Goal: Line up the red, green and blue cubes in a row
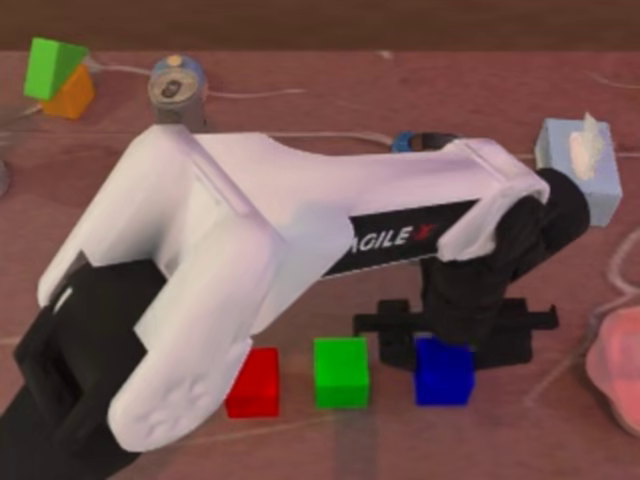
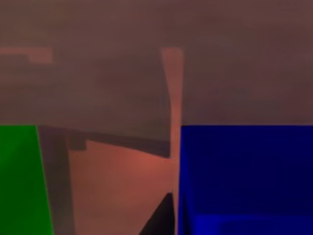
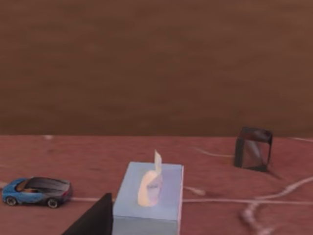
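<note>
The red cube (image 1: 253, 382), green cube (image 1: 341, 372) and blue cube (image 1: 443, 375) stand in a left-to-right row near the table's front edge, with small gaps between them. My left arm reaches across the table, and its gripper (image 1: 447, 345) hangs right over the blue cube. In the left wrist view the blue cube (image 2: 244, 171) fills one side and the green cube (image 2: 19, 181) the other, both tops level. One dark fingertip (image 2: 164, 215) stands beside the blue cube with a thin strip of table showing between them. My right gripper (image 3: 137, 230) is parked out of the top view, open.
A tissue box (image 1: 580, 165) stands at the back right, close in front of the right gripper. A can (image 1: 177, 88) and a lime wedge (image 1: 52, 67) on an orange block sit at the back left. A toy car (image 3: 36, 191), a dark box (image 3: 253, 148) and a pink object (image 1: 620, 365) lie around.
</note>
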